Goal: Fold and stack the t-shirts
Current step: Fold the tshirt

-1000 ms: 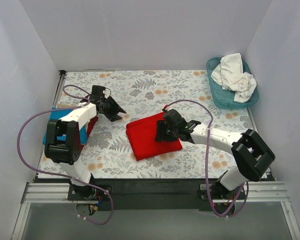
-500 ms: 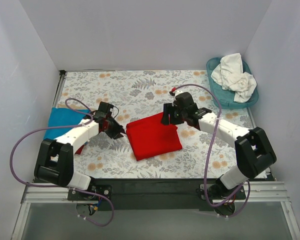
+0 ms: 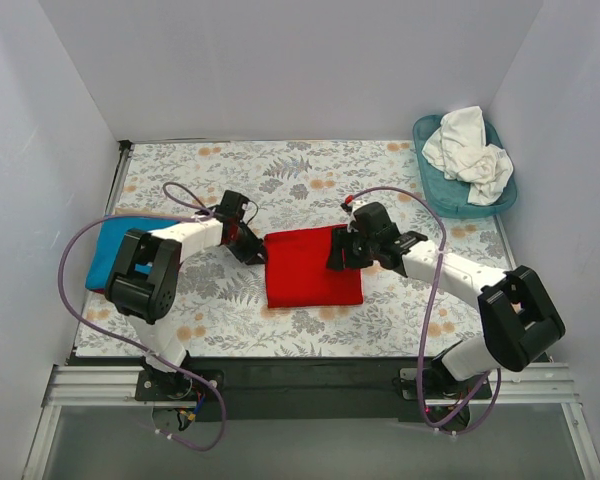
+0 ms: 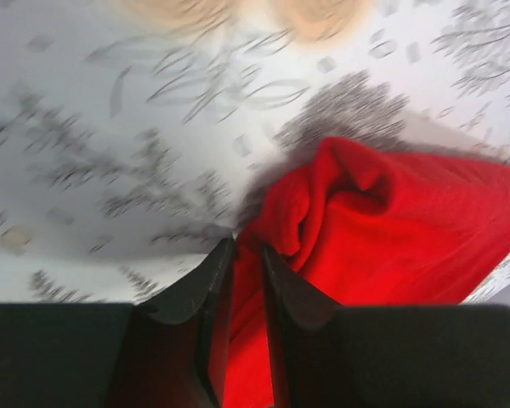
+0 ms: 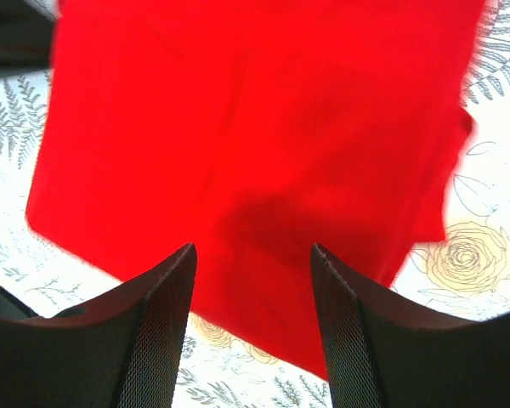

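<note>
white walls (image 3: 280, 70) box in a floral cloth (image 3: 280, 170); a basket (image 3: 432, 192) of white shirts (image 3: 470, 150) sits far right, a blue shirt (image 3: 108, 250) at the left edge half hidden by the left arm (image 3: 180, 235). the folded red shirt (image 3: 313, 272) lies mid-table, its bunched left edge pinched in the left gripper (image 4: 248, 246), the right gripper (image 5: 253, 251) spread wide over its right side.

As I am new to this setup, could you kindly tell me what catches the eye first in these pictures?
The bright red t-shirt, folded flat at the middle of the floral table cloth, stands out first. The left gripper pinches its bunched left edge, and the right gripper is open over its right side. Next comes the teal basket, heaped with white t-shirts, at the far right corner.
</note>
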Tool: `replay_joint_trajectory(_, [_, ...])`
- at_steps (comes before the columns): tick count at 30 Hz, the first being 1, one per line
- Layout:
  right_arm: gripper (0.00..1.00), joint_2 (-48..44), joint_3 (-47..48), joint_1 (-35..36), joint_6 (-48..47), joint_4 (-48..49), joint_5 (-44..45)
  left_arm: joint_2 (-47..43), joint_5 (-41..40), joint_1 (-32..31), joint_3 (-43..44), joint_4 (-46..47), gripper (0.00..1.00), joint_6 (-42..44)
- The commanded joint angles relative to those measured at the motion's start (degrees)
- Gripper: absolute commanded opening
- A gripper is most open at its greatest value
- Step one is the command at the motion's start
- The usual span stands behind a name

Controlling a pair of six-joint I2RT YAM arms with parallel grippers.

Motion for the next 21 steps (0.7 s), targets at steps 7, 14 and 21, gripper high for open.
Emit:
replay_joint_trajectory(7, [0.64,-1.20,2.51,-3.45,-1.79,0.99,2.16,1.71,-0.87,2.86,9.47,-0.54,0.28,6.79])
replay_joint_trajectory(14, [0.63,6.87,8.83,-9.62,-6.36,1.25,-1.09,3.37,3.08,3.92,17.65,-1.26,0.35,13.03])
replay_joint_trajectory(21, [0.62,13.04,13.32,-13.13,-7.78,2.57,-3.29,8.38,9.32,3.84,21.08,-1.60,0.35,16.54])
